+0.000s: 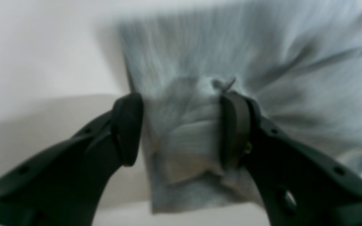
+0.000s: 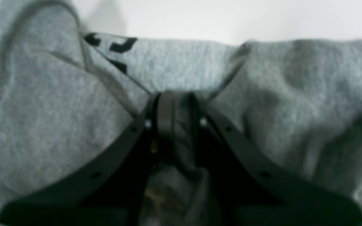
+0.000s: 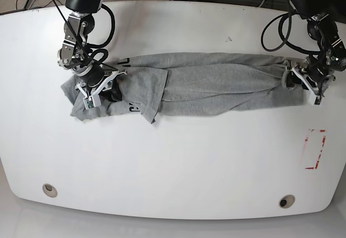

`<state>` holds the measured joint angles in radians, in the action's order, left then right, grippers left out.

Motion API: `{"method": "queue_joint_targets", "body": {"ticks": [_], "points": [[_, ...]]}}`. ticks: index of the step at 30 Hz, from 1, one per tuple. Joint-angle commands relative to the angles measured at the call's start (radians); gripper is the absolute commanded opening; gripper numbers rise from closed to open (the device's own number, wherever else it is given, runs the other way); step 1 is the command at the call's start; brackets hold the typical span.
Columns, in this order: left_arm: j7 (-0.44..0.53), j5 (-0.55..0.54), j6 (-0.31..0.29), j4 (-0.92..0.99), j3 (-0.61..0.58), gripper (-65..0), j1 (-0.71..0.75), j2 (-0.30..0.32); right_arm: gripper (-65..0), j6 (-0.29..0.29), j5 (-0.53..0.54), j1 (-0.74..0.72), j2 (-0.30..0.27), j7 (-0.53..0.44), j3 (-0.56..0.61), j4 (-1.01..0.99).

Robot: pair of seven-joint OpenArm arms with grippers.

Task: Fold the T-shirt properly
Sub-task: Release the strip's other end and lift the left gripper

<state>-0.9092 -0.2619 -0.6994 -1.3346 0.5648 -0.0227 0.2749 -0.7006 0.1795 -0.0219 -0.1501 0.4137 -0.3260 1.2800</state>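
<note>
Across the middle of the white counter (image 3: 173, 162) the T-shirt (image 3: 216, 84) lies drawn into a long, loosely folded band, lettering showing near its printed end. At that end the right hand (image 2: 176, 122) has pinched its jaws nearly together on a bunched fold of grey cloth. At the far end from the lettering, the left hand (image 1: 181, 128) straddles the hem corner, jaws wide, cloth between them but not clamped. Only the lettered end seems taken up so far for the next fold.
</note>
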Motion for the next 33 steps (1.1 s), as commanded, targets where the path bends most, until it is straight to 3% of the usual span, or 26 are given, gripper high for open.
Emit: {"method": "queue_joint_targets", "body": {"ticks": [1,10,17,22,33], "points": [[0.015,-0.007,0.001,0.04,-0.015,-30.7,-0.047,0.033,-56.1,0.005,-0.008,-0.006,-0.019,-0.019,-0.003,-0.016],[0.005,-0.064,0.001,0.017,-0.016,-30.7,-0.082,0.073,-56.1,0.005,-0.008,0.01,-0.021,-0.026,-0.003,0.002],[-0.126,-0.291,0.001,0.007,0.019,-30.4,-0.084,0.159,-56.3,0.005,-0.008,0.02,-0.021,-0.026,-0.003,0.031],[-0.13,-0.411,0.001,0.088,0.022,-26.7,-0.084,0.198,-56.3,0.005,-0.008,0.021,-0.018,-0.026,-0.003,0.036],[-0.129,-0.455,0.001,0.261,-0.002,-23.7,-0.084,0.206,-56.3,0.005,-0.008,0.021,-0.015,-0.026,-0.003,0.036]]}}
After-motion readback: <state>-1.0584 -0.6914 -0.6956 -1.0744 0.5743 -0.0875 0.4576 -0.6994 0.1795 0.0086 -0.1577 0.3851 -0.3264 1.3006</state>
